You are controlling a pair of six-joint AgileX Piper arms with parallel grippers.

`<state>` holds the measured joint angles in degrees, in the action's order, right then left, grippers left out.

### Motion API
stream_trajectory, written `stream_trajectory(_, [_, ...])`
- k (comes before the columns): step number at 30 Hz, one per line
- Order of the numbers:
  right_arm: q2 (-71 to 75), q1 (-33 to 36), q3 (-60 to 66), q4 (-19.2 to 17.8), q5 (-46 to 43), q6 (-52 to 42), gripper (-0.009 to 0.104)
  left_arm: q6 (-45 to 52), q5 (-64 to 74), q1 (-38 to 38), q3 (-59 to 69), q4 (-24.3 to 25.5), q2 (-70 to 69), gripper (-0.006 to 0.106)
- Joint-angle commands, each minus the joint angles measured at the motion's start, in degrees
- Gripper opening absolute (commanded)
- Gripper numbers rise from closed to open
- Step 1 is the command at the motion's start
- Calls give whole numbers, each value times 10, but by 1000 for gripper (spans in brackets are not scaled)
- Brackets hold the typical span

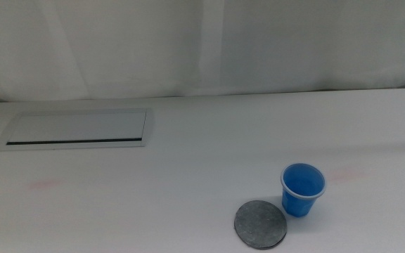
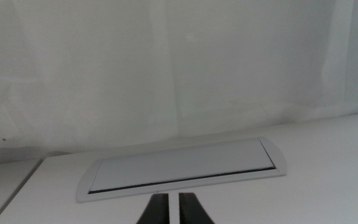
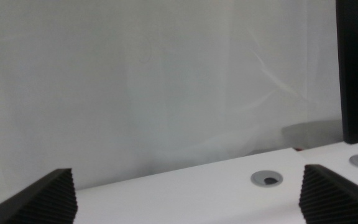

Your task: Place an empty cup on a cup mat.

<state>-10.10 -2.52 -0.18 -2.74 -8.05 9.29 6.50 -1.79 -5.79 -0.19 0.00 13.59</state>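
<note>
1. The cup (image 1: 302,190) is small and bright blue, with a pale rim; it stands upright on the white tabletop (image 1: 202,161), open side up, and looks empty.
2. The cup mat (image 1: 261,224) is a flat, round, dark grey disc with a spotty look; it lies near the front edge of the tabletop, just beside the cup and a bit to its left in the middle view; the cup is not on it.
3. A long white panel (image 1: 76,128) with a dark slot lies well apart from them, toward the back left.
4. The left gripper (image 2: 172,210) is well above the tabletop, facing the white panel; its jaws are close together, with only a thin gap, and hold nothing.
5. The right gripper (image 3: 191,196) faces the white curtain (image 3: 135,81) and two small round holes (image 3: 268,179) in the tabletop; its jaws are wide apart and hold nothing.
</note>
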Motion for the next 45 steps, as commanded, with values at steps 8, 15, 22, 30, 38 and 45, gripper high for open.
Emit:
stream_trajectory(8, [2,3,13,27,-6,14,103,2,-2,1,23,-3,-3,-3])
stream_trajectory(15, [-10,3,-112,69,168,12,103,2,-2,1,23,-3,-3,-3])
stream_trajectory(22, [-73,3,-296,62,355,-10,103,2,-2,1,23,-3,-3,-3])
stream_trajectory(30, [-186,3,-459,79,503,-88,103,12,-2,1,23,-3,-3,-3])
stream_trajectory(38, [-354,4,-579,149,617,-149,103,12,-2,1,23,-3,-3,-3])
stream_trajectory(45, [-486,24,-625,202,663,-183,103,13,-2,1,23,-3,-3,-3])
